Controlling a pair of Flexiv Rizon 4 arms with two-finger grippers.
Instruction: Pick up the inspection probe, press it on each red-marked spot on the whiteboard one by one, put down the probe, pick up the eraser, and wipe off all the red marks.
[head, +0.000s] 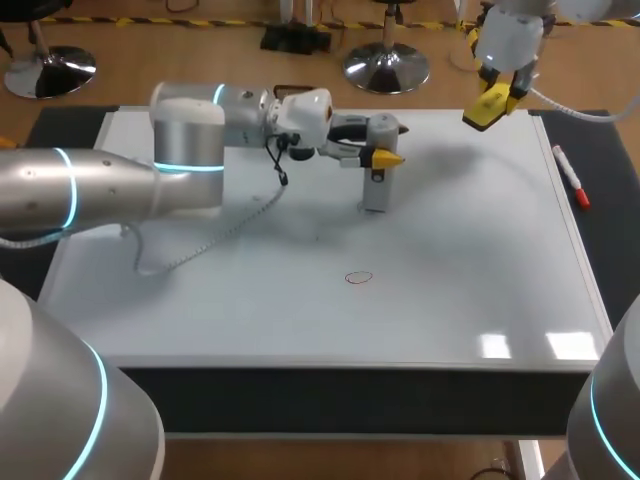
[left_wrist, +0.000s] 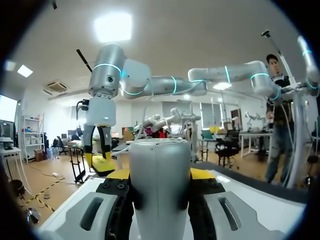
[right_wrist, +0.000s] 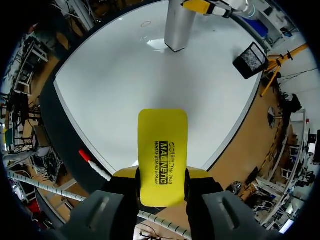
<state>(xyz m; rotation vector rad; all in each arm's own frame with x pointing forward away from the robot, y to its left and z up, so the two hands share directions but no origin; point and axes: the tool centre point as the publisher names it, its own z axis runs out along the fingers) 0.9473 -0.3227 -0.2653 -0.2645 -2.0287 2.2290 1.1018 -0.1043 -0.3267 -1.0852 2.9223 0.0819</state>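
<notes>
The inspection probe is clamped upright on the whiteboard by the left claw; the yellow eraser is gripped in the air by the right claw.

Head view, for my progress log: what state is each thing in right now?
White whiteboard: one red circle mark unwiped.
Grey cylindrical inspection probe: upright on the whiteboard, clamped by the left gripper.
Yellow rectangular eraser: held off the board in the right gripper.
Red-capped white marker: lying beside the board's right edge.
</notes>
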